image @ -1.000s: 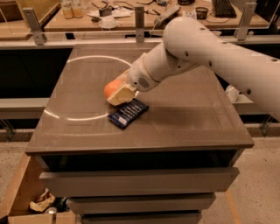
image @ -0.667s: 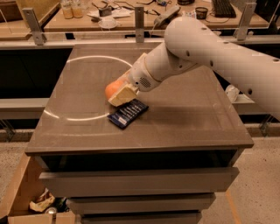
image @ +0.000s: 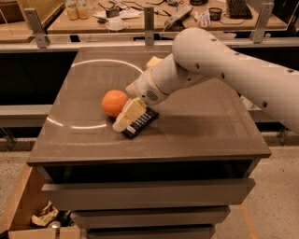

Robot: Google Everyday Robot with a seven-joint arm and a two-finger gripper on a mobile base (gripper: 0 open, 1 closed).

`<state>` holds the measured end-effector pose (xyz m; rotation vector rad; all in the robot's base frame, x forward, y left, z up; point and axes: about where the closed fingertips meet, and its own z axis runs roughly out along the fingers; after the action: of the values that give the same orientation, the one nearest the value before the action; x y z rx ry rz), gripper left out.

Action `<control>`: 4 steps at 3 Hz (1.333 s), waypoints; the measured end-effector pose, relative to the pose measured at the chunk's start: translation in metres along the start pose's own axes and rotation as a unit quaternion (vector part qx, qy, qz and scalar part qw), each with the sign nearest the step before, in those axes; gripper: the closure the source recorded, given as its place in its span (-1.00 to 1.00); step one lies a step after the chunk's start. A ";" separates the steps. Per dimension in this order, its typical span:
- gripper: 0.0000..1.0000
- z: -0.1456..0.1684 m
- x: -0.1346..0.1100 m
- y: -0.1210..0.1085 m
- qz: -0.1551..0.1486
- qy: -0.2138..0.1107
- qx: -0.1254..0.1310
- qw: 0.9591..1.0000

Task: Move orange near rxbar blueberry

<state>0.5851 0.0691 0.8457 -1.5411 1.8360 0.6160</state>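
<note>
The orange (image: 114,102) is round and smooth and sits on the brown table top (image: 196,126), left of centre. The rxbar blueberry (image: 140,122), a slim dark navy bar with white print, lies flat just right of the orange and below it in the picture, a few centimetres away. My gripper (image: 128,115), cream-coloured at the end of the white arm (image: 224,65), is low over the table. It lies against the orange's right side and over the bar's left end, hiding part of the bar.
A pale yellow sponge (image: 153,61) shows behind the arm at the back of the table. A white arc (image: 100,63) is marked on the table top. A cluttered bench (image: 140,14) stands behind. A cardboard box (image: 28,214) is on the floor at lower left.
The gripper has opened, and the orange has moved down and a little left, toward the table surface beside the bar. More of the orange shows now. The bar has not moved.
</note>
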 end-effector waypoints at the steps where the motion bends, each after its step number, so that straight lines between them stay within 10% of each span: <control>1: -1.00 -0.007 -0.001 -0.006 0.004 -0.006 0.018 1.000; 3: -1.00 -0.071 0.010 -0.040 0.032 -0.005 0.108 0.994; 4: -1.00 -0.129 0.025 -0.058 0.048 0.009 0.180 0.982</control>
<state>0.6162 -0.0513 0.9177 -1.2285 1.9188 0.2900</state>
